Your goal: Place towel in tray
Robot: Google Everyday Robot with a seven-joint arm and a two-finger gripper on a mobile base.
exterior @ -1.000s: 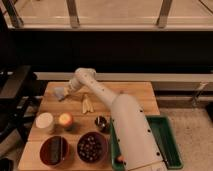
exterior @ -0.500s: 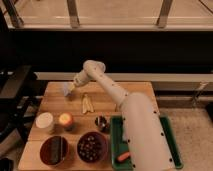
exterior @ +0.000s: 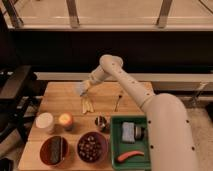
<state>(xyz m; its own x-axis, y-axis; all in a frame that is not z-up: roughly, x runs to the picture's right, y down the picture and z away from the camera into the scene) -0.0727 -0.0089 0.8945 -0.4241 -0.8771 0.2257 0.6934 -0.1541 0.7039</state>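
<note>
While the gripper (exterior: 85,86) is clamped on the towel (exterior: 81,91) above the wooden surface (exterior: 57,97), left of frame centre, pickup appears complete; transfer to the green tray (exterior: 113,146) at lower right and release are outstanding.

The gripper (exterior: 85,88), above the back left part of the table (exterior: 60,95), was clamped on the towel (exterior: 80,92), its fingers lost against the blurred cloth. The white casing of the arm (exterior: 150,107) hid the right rim of the tray (exterior: 116,145) and was cut off by the bottom edge. A thin dark object (exterior: 118,102) and pale strips (exterior: 87,104) were too small to identify. The contents of the left bowl (exterior: 54,150) were indistinct.
</note>
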